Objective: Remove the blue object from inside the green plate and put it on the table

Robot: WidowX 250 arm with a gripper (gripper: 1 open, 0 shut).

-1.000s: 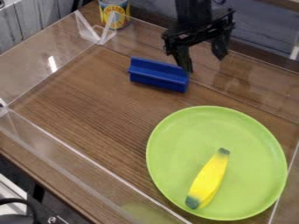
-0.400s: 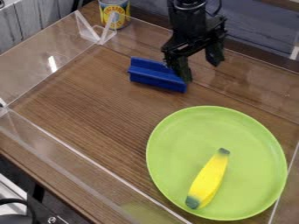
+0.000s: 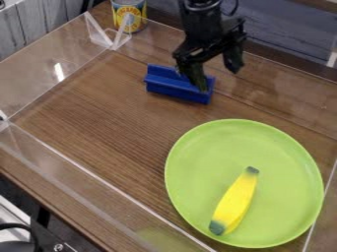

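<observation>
Tabletop (image 3: 93, 118): wide-spread fingers (image 3: 198, 67) over blue block (image 3: 175, 82)

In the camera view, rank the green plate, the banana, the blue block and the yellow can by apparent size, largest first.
1. Green plate, by far the largest.
2. Banana and blue block: they look about alike, and the block lies farther from the camera, so I won't rank them.
3. Yellow can, smallest, though farthest away and cut off by the frame.

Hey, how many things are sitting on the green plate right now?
1. Only a yellow banana lies on the green plate, toward its near side. The blue block rests on the table beyond the plate, under the gripper.
</observation>
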